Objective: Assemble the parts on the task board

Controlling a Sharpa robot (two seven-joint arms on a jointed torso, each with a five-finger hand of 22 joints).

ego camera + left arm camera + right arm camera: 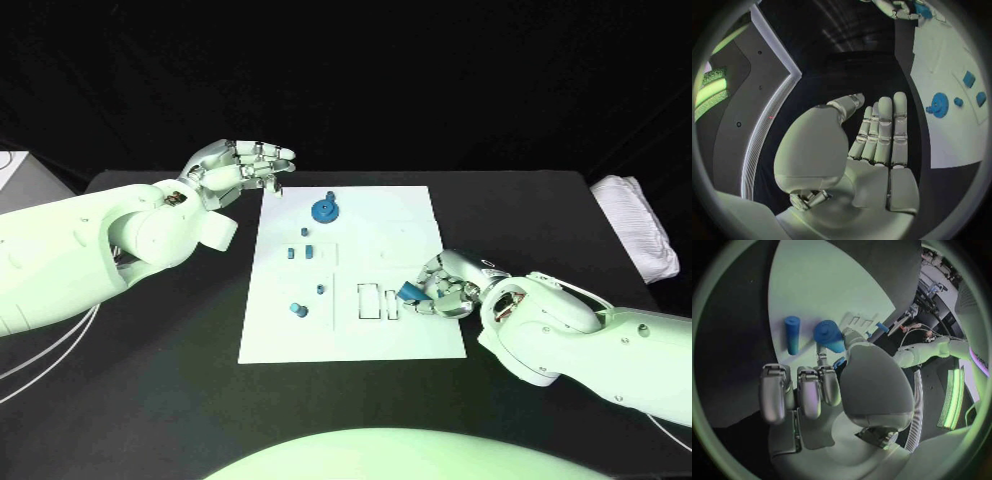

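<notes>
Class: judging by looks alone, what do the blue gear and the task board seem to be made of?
Blue gear: probably moulded or printed plastic, with a uniform matte blue and no metallic shine. Task board: a thin, flat white plate with a matte face, possibly plastic or coated board; the look leaves it open.

The board (378,330) is a flat white plate. It lies in the middle of the black table, with its long sides running away from the robot. Small blue parts sit on it. A round gear (326,209) with a little knob lies near the far end. Just below it are a few small blocks (306,252), close together. A small round peg (297,310) sits near the left edge, lower down. Thin slots (372,301) are cut in the board beside it. One blue cone-shaped part (410,292) is at the right edge, pinched in the right hand (444,285). A blue rod (792,334) stands upright on the board close by it.
</notes>
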